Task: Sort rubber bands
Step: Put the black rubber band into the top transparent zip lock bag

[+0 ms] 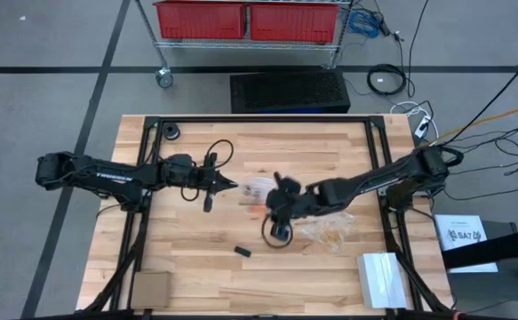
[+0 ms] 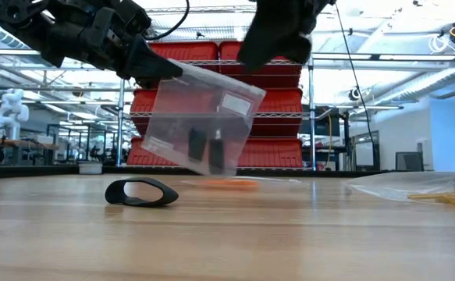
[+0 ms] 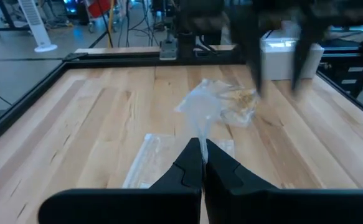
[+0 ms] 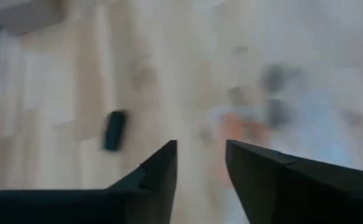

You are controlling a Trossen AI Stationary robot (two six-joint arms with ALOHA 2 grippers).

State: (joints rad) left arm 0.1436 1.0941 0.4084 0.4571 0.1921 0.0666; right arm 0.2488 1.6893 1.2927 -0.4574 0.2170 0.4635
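Left gripper: fingers pressed together on the top edge of a clear bag, holding it lifted above the table, just left of the right gripper.
Clear bag: hangs tilted; two black rubber bands sit low inside it.
Loose black band: lies on the wood below and left of the lifted bag.
Orange-red bands: flat on the table under the bag.
Right gripper: fingers spread, holding nothing, above the table beside the bag.
Tan bands: in a second bag right of the lifted one.
Doing it well: I judge the left pinch should stay firm and the bag mouth upward, while the right descends squarely over one band.
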